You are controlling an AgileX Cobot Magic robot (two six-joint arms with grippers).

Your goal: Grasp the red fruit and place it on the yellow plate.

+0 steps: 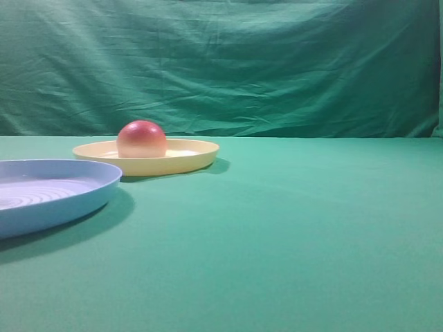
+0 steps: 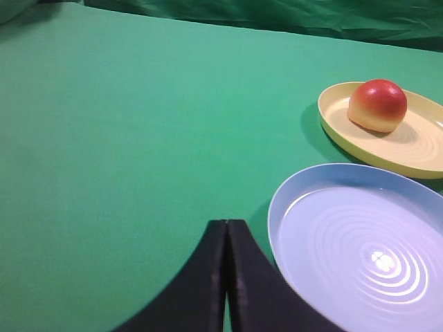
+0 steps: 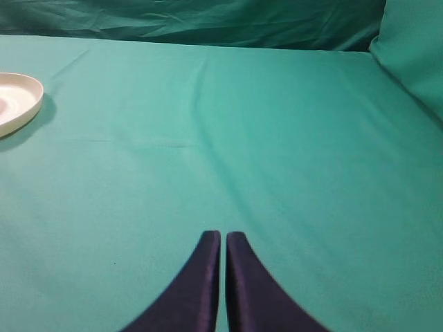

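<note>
The red fruit rests on the yellow plate at the back left of the green table; it is red on top and cream at the base. From the left wrist, the fruit sits on the plate at the far right. My left gripper is shut with nothing in it, low beside the blue plate and well short of the fruit. My right gripper is shut and empty over bare cloth; a piece of the yellow plate's rim shows at its far left. Neither gripper appears in the exterior view.
A light blue plate with ridged rings lies at the front left, its rim just right of my left fingers. A green cloth covers the table and hangs as a backdrop. A raised fold of cloth stands at the far right.
</note>
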